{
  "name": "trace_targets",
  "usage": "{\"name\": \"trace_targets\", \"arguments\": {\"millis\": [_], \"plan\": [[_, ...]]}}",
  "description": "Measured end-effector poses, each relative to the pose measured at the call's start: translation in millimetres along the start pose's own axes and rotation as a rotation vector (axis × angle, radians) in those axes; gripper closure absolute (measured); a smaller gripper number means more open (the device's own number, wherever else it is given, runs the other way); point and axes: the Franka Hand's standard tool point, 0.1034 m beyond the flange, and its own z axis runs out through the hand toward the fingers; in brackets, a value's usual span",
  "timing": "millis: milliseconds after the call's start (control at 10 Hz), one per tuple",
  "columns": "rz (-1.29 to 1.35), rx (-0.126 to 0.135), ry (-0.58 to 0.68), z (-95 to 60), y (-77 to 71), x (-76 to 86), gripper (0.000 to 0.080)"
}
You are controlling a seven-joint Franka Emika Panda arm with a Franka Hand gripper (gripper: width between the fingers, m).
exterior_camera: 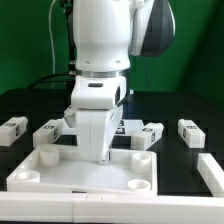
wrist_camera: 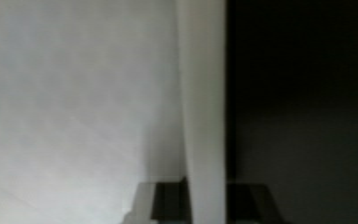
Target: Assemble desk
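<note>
While the arm stands upright over the black table, the gripper points straight down onto the far rim of the tabletop. The tabletop lies flat near the front of the table, open side up, with a round socket showing at each of its four corners.

In the wrist view, the rim runs as a pale strip between the white tabletop floor on one side and the dark table on the other. The fingers sit narrow, one on each side of this rim, and appear to press against it; the picture is blurred, so the contact itself looks close rather than sharp.

All four legs lie loose on the table behind the tabletop, in a rough row, none in a socket. At the exterior view's left lie the far-left leg and the left leg, the latter near the tabletop's far corner but apart from it. At the exterior view's right lie the right leg, near the other far corner, and the far-right leg, well apart from the tabletop. Each leg shows black-and-white tags.
</note>
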Motion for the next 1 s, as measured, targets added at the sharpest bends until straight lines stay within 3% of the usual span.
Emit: {"name": "trace_targets", "arguments": {"millis": [1000], "plan": [[-0.147,-0.016,-0.014,0.1,0.5,9.6,0.0736]]}}
